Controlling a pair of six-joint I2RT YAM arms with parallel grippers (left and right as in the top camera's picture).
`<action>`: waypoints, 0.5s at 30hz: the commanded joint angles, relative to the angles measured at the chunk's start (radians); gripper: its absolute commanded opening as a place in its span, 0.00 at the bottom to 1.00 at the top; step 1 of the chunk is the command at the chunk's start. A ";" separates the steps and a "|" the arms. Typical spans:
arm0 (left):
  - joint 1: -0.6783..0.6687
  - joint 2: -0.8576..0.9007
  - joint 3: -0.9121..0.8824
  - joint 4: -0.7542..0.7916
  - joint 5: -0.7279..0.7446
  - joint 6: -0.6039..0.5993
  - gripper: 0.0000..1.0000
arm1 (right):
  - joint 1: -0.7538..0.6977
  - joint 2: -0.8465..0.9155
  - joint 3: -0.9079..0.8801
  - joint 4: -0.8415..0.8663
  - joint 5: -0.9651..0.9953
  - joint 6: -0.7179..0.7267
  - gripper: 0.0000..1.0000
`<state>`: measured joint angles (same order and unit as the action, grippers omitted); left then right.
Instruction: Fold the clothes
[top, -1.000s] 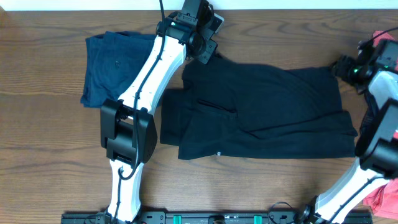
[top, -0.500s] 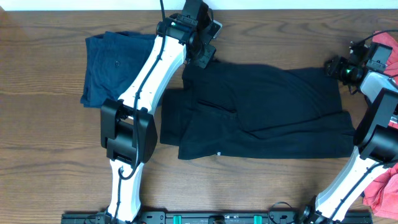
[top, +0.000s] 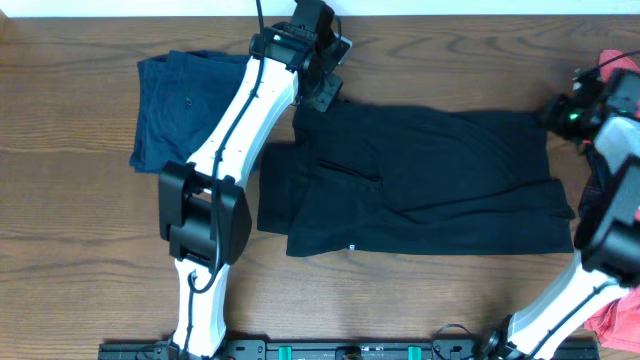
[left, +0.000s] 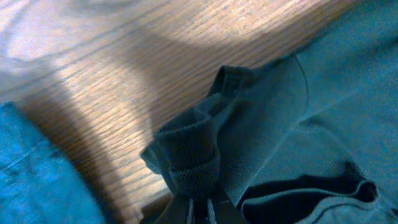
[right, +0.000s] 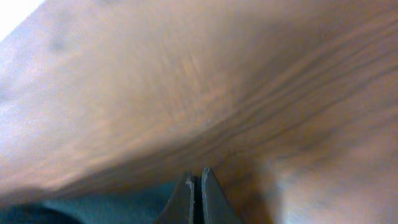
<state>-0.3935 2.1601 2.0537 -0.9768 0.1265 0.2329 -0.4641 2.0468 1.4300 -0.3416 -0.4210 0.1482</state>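
Black garment is pinched at its upper-left corner by your left gripper; right gripper sits closed on its upper-right corner.

Two garments side by side on your worktop, with more clothes at the right edge.
You have the long garment spread across the middle, the shorts just left of it, toward the far edge.

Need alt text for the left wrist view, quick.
The left gripper has its fingers shut on a bunched, ribbed edge of the black garment at bottom centre. Wooden table fills the upper left; navy shorts show at lower left.
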 joint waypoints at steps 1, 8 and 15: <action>0.003 -0.089 0.003 -0.026 -0.024 -0.005 0.06 | -0.030 -0.151 0.009 -0.023 0.060 -0.007 0.01; 0.003 -0.111 0.003 -0.113 -0.024 -0.005 0.06 | -0.075 -0.216 0.009 -0.106 0.151 -0.006 0.01; 0.003 -0.111 0.003 -0.177 -0.023 -0.006 0.06 | -0.089 -0.216 0.009 -0.150 0.047 -0.016 0.01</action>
<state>-0.3935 2.0556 2.0537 -1.1381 0.1230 0.2329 -0.5446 1.8297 1.4368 -0.4824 -0.3275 0.1474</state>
